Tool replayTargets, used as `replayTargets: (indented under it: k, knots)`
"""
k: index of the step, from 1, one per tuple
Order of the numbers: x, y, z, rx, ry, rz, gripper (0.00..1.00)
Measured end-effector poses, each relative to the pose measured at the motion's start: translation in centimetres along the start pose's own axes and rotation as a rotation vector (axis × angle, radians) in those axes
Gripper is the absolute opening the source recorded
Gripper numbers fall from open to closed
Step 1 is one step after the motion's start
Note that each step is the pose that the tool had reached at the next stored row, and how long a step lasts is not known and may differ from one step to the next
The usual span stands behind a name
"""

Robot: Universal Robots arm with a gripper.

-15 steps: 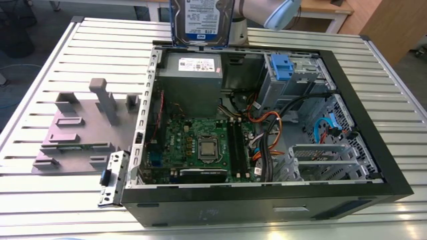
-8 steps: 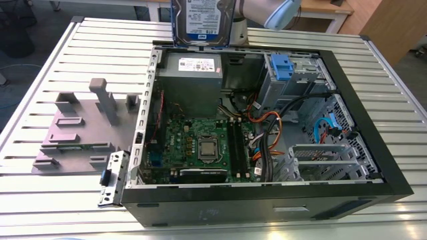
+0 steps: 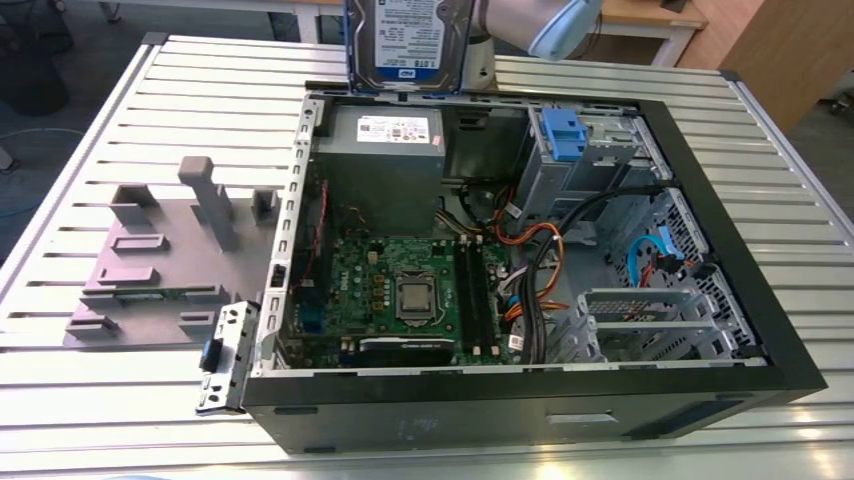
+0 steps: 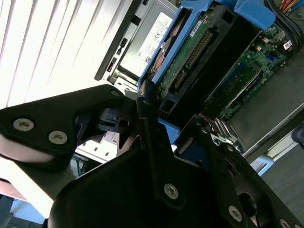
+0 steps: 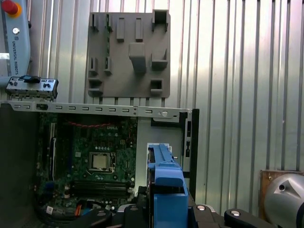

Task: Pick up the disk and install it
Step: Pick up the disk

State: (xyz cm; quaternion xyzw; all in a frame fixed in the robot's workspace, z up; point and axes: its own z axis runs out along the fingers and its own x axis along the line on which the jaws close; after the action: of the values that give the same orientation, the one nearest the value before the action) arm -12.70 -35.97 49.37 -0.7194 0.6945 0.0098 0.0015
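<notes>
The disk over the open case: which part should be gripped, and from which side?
Its upper end, from above, pinched across the thin dimension, as the gripper appears to hold the disk now. The broad flat faces give firm seats, and the upright pose leaves the lower end free above the case.

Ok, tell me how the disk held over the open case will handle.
The disk is a metal slab in a blue frame, so probably stiff and heavy for its size. The gripper seems to clamp only one end of the plastic frame, so it may pivot. Its bare circuit board looks fragile; knocks against the computer case could harm it.
</notes>
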Motion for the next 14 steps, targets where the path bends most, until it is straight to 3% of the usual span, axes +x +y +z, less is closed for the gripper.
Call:
replayTargets:
  k: [14]
  knots:
    - [0.01, -0.39, -0.01, 0.0, 0.0, 0.0, 0.36]
